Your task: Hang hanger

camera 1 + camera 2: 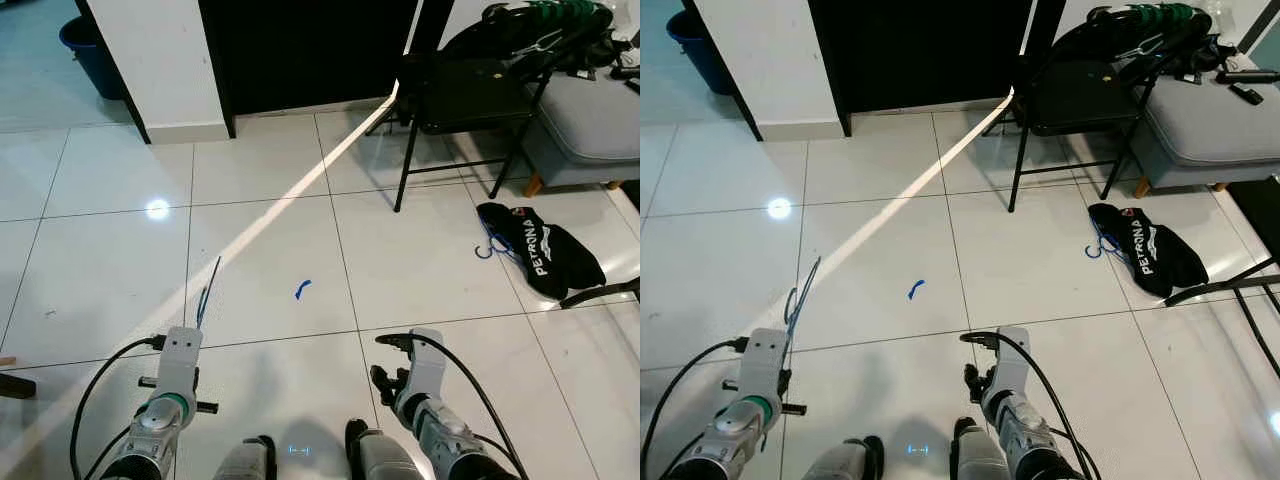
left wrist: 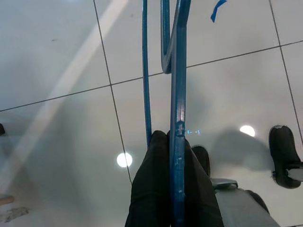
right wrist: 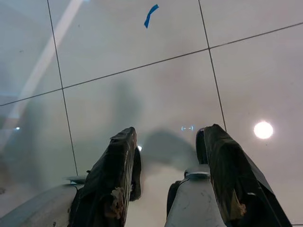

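Hanger (image 2: 178, 94) of thin blue wire sits clamped between our left pincer's (image 2: 173, 142) black fingers (image 2: 151, 179), held low over the white tiled floor (image 1: 260, 250) and pointing forward. Ahead on our right, we see a black folding chair (image 1: 465, 95) piled with clothes, then a black shirt (image 1: 540, 250) on the tiles. Our right pincer (image 3: 165, 137) hangs spread wide, holding nothing. Between both lies a blue scrap (image 1: 302, 289).

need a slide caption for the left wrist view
Left gripper shut on a blue wire hanger, held above white floor tiles near a scrap of blue tape.
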You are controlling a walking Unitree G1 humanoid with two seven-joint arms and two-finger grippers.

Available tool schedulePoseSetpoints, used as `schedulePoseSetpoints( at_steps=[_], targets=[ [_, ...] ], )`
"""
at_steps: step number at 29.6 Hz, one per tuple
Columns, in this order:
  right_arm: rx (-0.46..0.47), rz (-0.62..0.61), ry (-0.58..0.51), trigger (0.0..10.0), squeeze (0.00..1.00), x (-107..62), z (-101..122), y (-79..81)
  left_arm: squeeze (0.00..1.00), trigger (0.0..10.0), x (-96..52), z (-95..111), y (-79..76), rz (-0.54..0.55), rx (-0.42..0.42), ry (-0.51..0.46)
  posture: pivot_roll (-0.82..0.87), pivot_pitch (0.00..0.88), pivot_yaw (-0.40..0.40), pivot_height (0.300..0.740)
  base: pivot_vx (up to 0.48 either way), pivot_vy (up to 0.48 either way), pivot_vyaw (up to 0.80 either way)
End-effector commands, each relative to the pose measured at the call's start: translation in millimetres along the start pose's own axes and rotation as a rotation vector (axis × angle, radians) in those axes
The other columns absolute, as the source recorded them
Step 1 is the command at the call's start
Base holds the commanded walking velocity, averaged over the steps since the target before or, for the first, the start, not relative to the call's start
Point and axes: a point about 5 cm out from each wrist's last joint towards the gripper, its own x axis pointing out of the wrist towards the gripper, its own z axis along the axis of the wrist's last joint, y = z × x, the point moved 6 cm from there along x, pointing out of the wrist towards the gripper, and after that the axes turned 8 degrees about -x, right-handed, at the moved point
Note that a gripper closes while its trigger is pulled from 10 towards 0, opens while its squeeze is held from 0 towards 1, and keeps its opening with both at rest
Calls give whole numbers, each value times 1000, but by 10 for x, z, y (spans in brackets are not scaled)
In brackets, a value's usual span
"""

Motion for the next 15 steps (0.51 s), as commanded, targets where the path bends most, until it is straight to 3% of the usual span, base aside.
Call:
schedulePoseSetpoints(
  at_steps=[1, 5, 6, 10, 15],
  targets=[
    [25, -7, 34, 10000, 0, -31, -132, -7, 0, 10000, -35, -165, 21, 10, -4, 45, 28, 181, 61, 740, 0, 0, 0],
    [21, -13, 32, 10000, 0, -32, -117, -37, 0, 10000, -35, -187, -32, -4, -24, 58, 38, 189, 41, 740, 0, 0, 0],
    [29, -18, 30, 10000, 0, -31, -101, -66, 0, 10000, -25, -165, -81, -11, -61, 56, 39, 191, 39, 740, 0, 0, 0],
    [23, -14, 31, 10000, 0, -30, -87, -83, 0, 10000, -16, -114, -121, -24, -19, 40, 45, 191, 36, 740, 0, 0, 0],
    [15, -22, 35, 10000, 0, -31, -89, -97, 0, 10000, -30, -170, -44, 15, -65, 54, 45, 190, 31, 740, 0, 0, 0]
  ],
)
